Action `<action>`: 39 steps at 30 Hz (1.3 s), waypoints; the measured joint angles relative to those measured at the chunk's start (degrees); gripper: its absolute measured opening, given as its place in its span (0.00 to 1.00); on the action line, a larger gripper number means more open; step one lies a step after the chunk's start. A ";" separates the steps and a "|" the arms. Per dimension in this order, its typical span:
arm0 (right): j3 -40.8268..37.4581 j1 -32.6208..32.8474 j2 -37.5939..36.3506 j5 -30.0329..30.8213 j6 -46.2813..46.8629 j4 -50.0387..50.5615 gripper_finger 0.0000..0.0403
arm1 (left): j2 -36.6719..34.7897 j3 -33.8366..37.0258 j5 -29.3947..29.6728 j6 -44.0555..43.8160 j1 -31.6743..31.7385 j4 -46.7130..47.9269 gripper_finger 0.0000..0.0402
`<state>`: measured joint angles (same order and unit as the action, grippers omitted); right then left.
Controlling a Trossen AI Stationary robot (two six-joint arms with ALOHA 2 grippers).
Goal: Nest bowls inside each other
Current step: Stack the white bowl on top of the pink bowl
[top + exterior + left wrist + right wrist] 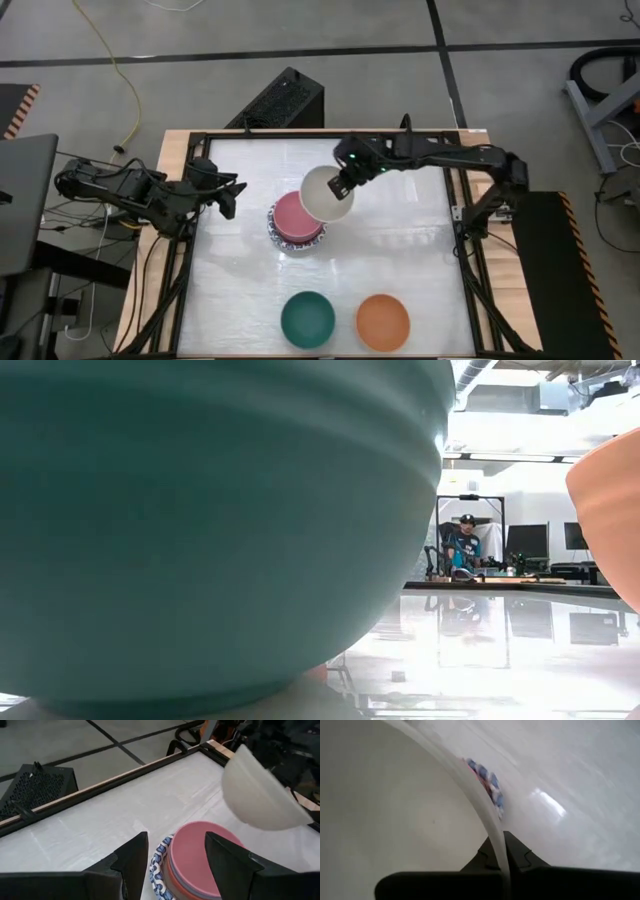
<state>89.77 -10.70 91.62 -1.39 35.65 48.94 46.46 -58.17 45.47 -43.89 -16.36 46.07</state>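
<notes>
A cream bowl (325, 192) hangs tilted in the air with my right gripper (504, 845) shut on it, just above and to the right of a stack of bowls (297, 226). The stack's top bowl is pink (200, 855), and a bowl with a blue-patterned rim (159, 870) shows at its bottom. The stack rests on the table's middle. My left gripper (176, 840) stands open to the left of the stack, above the table, holding nothing. A green bowl (307, 319) and an orange bowl (382, 321) sit upright near the front edge. My right gripper pinches the cream bowl's rim (495, 834), one finger inside the bowl and one outside its wall. The fingers slant down from the table's right side. The bowl is lifted clear and tipped, its outer wall (260, 795) facing my left gripper.
A black perforated box (280, 100) lies on the floor beyond the far edge. A black frame (465, 250) borders the table. Bare table lies on the right and between the stack and the front bowls. A person (463, 545) sits far off in the room.
</notes>
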 joint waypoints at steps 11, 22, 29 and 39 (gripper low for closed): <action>20.07 0.05 16.88 -3.72 -10.95 7.41 0.02 | 0.00 0.00 -0.06 -0.35 0.00 -0.05 0.46; 25.08 -0.83 22.20 -4.92 -13.68 9.65 0.02 | 0.00 0.00 -0.06 -0.40 0.00 -0.07 0.46; 25.12 -2.15 22.65 -7.68 -13.71 8.78 0.02 | 0.00 0.00 -0.05 -0.47 0.00 -0.07 0.46; 25.04 -2.05 26.76 -10.60 -14.76 7.90 0.02 | 0.02 0.00 -0.04 -1.74 0.00 -0.05 0.46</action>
<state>114.80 -12.75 118.38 -11.99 20.89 56.84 46.48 -58.17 45.43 -45.62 -16.36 46.02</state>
